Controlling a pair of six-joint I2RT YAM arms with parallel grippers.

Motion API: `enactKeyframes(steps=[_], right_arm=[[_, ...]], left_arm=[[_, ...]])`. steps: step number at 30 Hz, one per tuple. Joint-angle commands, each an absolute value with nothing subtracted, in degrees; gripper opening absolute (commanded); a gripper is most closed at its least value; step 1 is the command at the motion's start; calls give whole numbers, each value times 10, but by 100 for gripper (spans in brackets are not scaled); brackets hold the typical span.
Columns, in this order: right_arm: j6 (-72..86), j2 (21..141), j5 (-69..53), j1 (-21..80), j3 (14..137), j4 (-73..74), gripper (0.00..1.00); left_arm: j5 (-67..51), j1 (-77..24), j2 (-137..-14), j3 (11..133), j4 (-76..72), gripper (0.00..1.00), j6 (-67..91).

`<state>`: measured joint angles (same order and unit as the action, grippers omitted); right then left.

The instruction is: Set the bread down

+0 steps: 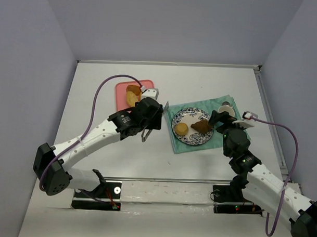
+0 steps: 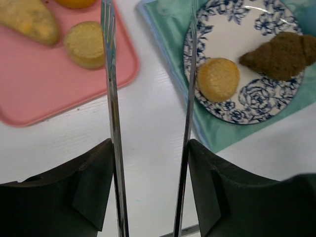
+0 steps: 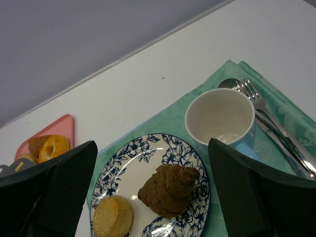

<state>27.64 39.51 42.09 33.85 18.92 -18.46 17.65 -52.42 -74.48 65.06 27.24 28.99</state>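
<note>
A round yellow bun sits on the left side of a blue-patterned plate, in the upper right of the left wrist view. A brown twisted pastry is just beside it on the same plate, and the two look slightly apart. The plate rests on a green cloth spread on the white desk. On the cloth, to the upper right of the plate in the right wrist view, stand a white cup and, beside it, a fork and spoon.

In the upper left of the left wrist view, a pink tray holds another round bun and a long loaf.

The left gripper is over the bare desk between tray and cloth, its thin metal fingers partly open with nothing between them. The right gripper hangs near the plate and cup, its dark fingers wide apart and holding nothing.
</note>
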Motion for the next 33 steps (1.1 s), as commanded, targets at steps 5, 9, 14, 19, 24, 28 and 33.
enactKeyframes(steps=[5, 9, 14, 19, 24, 28, 33], right_arm=[[270, 402, 441, 342, 199, -215, 100], [270, 409, 442, 342, 201, -215, 100], [270, 410, 441, 342, 202, -215, 100], [268, 404, 443, 342, 200, -215, 100], [267, 396, 446, 342, 199, -215, 100], [267, 393, 443, 342, 197, -215, 100], [267, 388, 443, 342, 195, -215, 100]], left_arm=[[197, -436, -715, 578, 263, 68, 303], [201, -429, -711, 558, 253, 71, 303], [185, -422, -733, 549, 235, 71, 287], [182, -406, -755, 548, 225, 71, 278], [158, -392, -769, 548, 203, 70, 268], [145, -391, -780, 547, 200, 68, 268], [123, -391, -798, 543, 198, 63, 265]])
